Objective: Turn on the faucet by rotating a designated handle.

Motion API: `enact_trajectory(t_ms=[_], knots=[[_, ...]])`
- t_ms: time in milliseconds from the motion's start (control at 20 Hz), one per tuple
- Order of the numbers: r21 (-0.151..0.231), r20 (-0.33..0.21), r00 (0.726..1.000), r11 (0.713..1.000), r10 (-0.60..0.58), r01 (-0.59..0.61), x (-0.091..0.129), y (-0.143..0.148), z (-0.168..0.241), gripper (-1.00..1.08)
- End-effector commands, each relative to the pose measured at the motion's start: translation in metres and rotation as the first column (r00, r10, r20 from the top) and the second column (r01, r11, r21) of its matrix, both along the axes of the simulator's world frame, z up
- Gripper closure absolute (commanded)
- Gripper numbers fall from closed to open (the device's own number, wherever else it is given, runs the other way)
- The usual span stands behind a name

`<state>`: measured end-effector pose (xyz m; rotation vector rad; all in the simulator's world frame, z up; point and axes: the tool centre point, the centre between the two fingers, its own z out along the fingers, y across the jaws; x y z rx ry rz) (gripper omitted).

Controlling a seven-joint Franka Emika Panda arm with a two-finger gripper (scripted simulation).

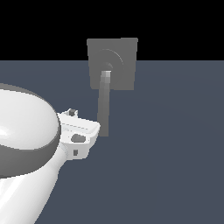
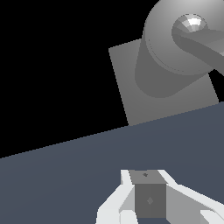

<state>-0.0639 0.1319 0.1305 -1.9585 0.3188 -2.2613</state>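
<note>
In the exterior view, the nearest thing is the glossy white robot arm [image 1: 26, 144], which fills the lower left of the frame as a large rounded shell with a dark grey band across it. From its right side, at the middle left of the frame, the white wrist block ends in the gripper [image 1: 83, 131]. The fingers themselves do not show clearly in this view. In the wrist view the gripper [image 2: 148, 197] appears at the bottom centre as white angled housing around a grey block; whether the jaws are open or closed cannot be told from either picture, and nothing is seen held between them.

Just beside the gripper, at the centre of the exterior view, hangs the lower end of the handle [image 1: 104, 105], a slim straight grey bar. Its tip lies right next to the gripper's edge; contact cannot be confirmed. The bar runs upward in the frame, growing paler near its root, to the middle of the faucet [image 1: 112, 63], a square matte grey plate with faint rings, standing upright at the upper centre.

In the wrist view the faucet [image 2: 131, 87] sits in the upper right, with a rounded grey hub over it and the handle [image 2: 205, 50] leading off the right edge.

Behind everything lies a flat blue-grey floor [image 1: 175, 153] under a black background.
</note>
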Motion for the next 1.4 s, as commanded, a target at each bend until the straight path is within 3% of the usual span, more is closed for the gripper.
enact_trajectory(t_ms=[0,200,400,700,1350], knots=[[-0.102,-0.059,0.998,0.994,-0.036,0.030,-0.005,-0.021,-0.021,1.08],[-0.210,-0.117,0.990,0.976,-0.080,0.054,-0.011,-0.044,-0.041,1.08],[-0.263,-0.145,0.984,0.963,-0.104,0.063,-0.015,-0.056,-0.051,1.08],[-0.267,-0.147,0.983,0.962,-0.106,0.064,-0.016,-0.057,-0.052,1.08],[-0.268,-0.148,0.983,0.961,-0.106,0.064,-0.022,-0.104,-0.047,1.08]])
